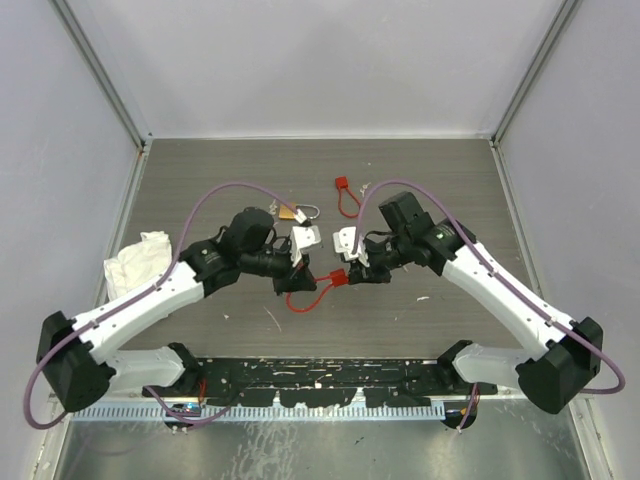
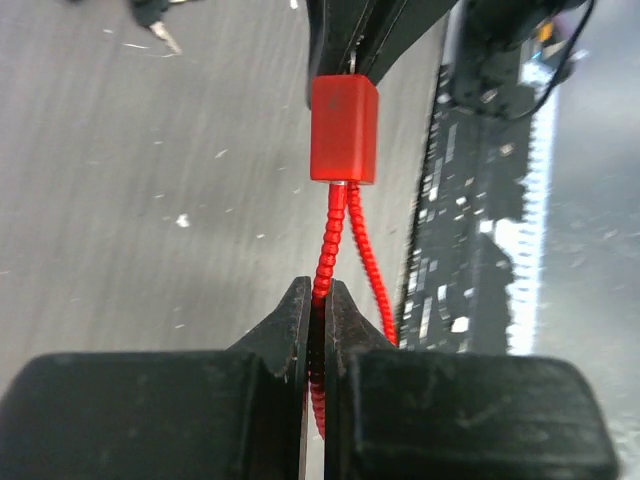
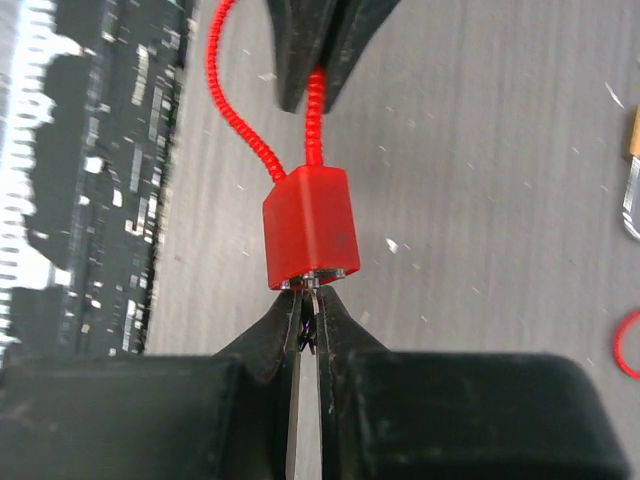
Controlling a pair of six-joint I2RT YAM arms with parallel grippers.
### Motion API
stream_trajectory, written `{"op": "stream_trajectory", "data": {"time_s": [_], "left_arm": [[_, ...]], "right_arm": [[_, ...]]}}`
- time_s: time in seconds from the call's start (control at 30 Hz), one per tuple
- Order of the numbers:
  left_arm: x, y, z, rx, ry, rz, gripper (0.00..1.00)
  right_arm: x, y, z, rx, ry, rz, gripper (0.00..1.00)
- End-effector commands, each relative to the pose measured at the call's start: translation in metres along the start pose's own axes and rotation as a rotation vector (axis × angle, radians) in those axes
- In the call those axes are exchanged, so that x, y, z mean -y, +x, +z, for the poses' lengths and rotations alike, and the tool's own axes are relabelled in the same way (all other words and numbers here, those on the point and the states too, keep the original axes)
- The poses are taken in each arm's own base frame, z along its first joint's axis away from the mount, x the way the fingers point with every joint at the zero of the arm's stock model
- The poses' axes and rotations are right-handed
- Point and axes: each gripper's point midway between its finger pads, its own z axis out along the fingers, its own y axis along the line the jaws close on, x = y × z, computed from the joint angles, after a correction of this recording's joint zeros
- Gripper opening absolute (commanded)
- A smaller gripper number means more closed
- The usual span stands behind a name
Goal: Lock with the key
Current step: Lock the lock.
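Left fingers (image 2: 280, 335) are pressed together on the red cable (image 2: 322, 255). Right fingers (image 3: 262, 340) pinch the key (image 3: 307, 330), seated in the red lock body (image 3: 308, 225) above the surface (image 1: 430, 180) centre.

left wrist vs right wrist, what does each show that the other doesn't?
Left wrist only: the cable-entry end of the red lock body, and a small silver-tipped piece top left, too blurred to name. Right wrist only: the key pinched in the right gripper at the body's other end, a brass padlock's edge at right. Both: the lock body, its red cable, the left gripper shut on that cable.
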Motion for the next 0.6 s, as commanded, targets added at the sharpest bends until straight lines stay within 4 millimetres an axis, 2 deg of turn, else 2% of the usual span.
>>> {"op": "stream_trajectory", "data": {"time_s": [0.0, 0.07, 0.2, 0.3, 0.37, 0.43, 0.57], "left_arm": [[0.023, -0.056, 0.01, 0.175, 0.226, -0.218, 0.0], [0.02, -0.066, 0.015, 0.229, 0.228, -0.24, 0.0], [0.011, -0.099, 0.01, 0.36, 0.192, -0.238, 0.0], [0.011, -0.107, 0.009, 0.386, 0.198, -0.242, 0.0], [0.007, -0.096, 0.011, 0.349, 0.179, -0.244, 0.0], [-0.001, -0.084, 0.008, 0.326, 0.167, -0.284, 0.0], [-0.028, -0.066, -0.011, 0.346, 0.188, -0.455, 0.0]], "right_arm": [[0.029, -0.029, -0.002, 0.046, 0.101, -0.157, 0.01], [0.024, -0.036, 0.006, 0.049, 0.074, -0.15, 0.01], [-0.001, -0.028, 0.036, 0.014, 0.01, -0.171, 0.01], [-0.01, -0.025, 0.041, 0.029, -0.036, -0.121, 0.01], [-0.009, -0.033, 0.032, 0.083, -0.059, -0.082, 0.01], [-0.005, -0.039, 0.013, 0.134, -0.083, -0.033, 0.01], [0.014, -0.038, -0.026, 0.204, -0.067, 0.026, 0.01]]}}
